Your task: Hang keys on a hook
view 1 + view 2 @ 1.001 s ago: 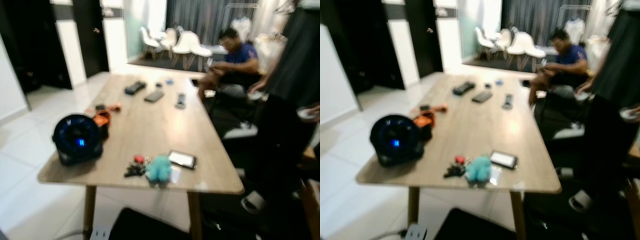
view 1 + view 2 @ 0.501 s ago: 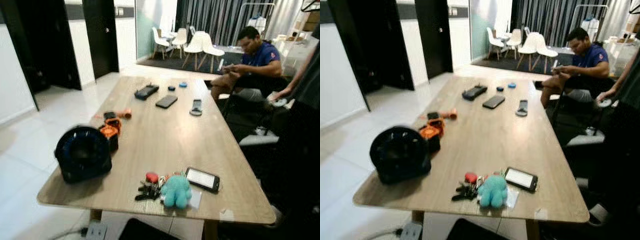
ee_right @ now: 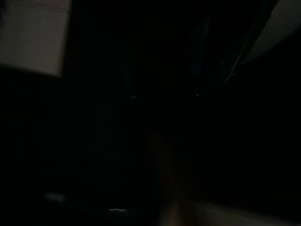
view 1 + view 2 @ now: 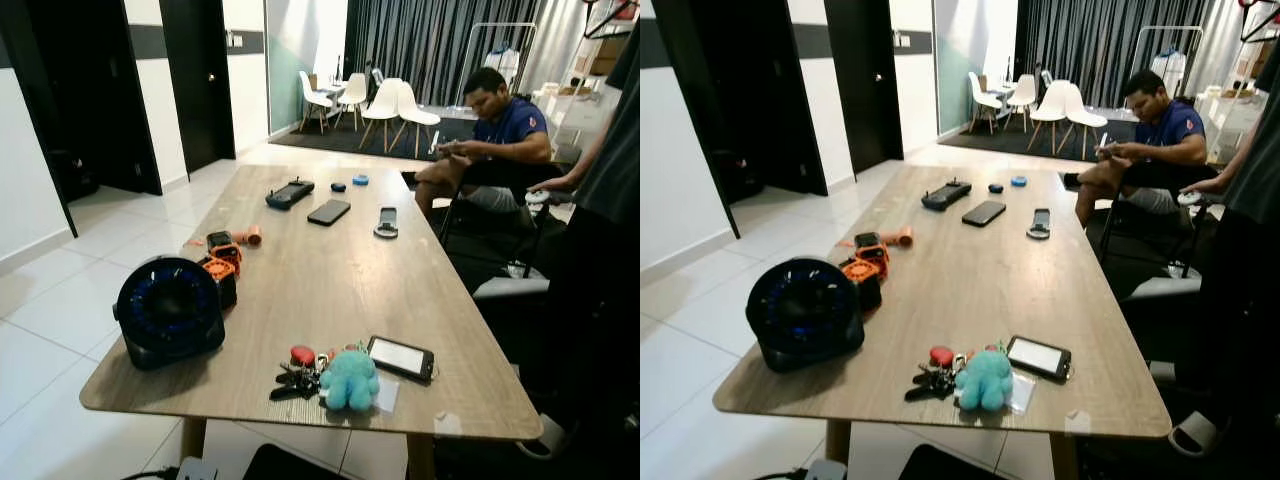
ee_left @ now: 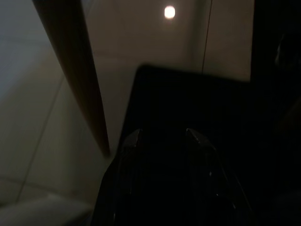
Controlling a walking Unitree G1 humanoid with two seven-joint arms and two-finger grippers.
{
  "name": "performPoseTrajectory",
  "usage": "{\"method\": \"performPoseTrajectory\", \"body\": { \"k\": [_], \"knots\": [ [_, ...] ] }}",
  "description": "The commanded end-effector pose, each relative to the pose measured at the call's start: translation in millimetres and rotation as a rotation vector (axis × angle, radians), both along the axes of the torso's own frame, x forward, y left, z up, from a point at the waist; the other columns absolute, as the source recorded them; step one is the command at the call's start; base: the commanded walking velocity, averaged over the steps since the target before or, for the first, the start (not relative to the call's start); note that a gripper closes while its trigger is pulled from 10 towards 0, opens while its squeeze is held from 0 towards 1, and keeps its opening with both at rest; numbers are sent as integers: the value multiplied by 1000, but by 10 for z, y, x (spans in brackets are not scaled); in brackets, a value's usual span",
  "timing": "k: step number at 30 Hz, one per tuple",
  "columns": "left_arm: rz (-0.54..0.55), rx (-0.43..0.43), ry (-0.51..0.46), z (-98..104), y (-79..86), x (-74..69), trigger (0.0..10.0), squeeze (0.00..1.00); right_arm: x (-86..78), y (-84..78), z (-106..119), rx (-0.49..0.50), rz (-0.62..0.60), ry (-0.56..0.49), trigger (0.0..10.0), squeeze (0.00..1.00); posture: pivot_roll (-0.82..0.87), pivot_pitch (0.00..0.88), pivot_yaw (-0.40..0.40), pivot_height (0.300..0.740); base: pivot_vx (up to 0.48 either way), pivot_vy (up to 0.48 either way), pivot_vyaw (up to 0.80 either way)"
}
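Keys (image 4: 297, 372) lie near the front edge of the wooden table (image 4: 320, 290) — a dark bunch with a red tag, touching a teal plush toy (image 4: 349, 379) on their right. Just beyond the toy rests a phone (image 4: 400, 357), and a round black fan (image 4: 170, 310) stands well to the left. Left gripper (image 5: 162, 136) hangs below the table beside a leg, its fingers a narrow gap apart — the right gripper's view is too dark to tell its state.
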State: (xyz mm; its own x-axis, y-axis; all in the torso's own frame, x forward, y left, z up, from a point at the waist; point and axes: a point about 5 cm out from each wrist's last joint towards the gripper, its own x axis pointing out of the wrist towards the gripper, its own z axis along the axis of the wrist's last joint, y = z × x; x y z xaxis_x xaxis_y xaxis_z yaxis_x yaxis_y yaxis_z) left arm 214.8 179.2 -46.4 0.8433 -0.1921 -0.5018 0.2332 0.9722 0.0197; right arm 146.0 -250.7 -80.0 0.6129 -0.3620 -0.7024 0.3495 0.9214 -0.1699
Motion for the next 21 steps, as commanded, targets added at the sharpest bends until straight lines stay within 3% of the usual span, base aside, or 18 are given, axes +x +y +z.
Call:
{"method": "performPoseTrajectory", "body": {
  "k": [1,2,5,8,9,11,16,21],
  "knots": [
    [-37,-9,-60,67,98,-19,10000,43,-82,-275,88,-92,-129,-47,10000,0,30,44,13,740,0,0,0],
    [-66,-21,-92,103,107,-26,10000,47,-94,-380,140,-133,-149,-70,10000,0,28,45,15,740,0,0,0],
    [-84,-28,-111,125,111,-30,10000,47,-97,-437,171,-157,-157,-84,10000,0,28,45,15,740,0,0,0],
    [-159,-61,-179,231,128,-31,10000,31,-47,-637,320,-211,-208,-170,10000,0,22,47,17,740,0,0,0],
    [-159,-61,-179,231,128,-31,10000,31,-47,-637,320,-211,-208,-170,10000,0,22,47,17,740,0,0,0],
    [-352,-80,-238,359,140,-103,10000,4,89,-870,564,-267,-248,-306,10000,0,27,48,14,740,0,0,0],
    [-451,-97,-250,432,120,-127,10000,0,216,-935,705,-283,-237,-386,10000,0,29,49,13,740,0,0,0],
    [-577,-192,-306,664,13,-82,10000,0,511,-903,975,-267,-163,-573,10000,0,29,50,13,740,0,0,0]
  ]
}}
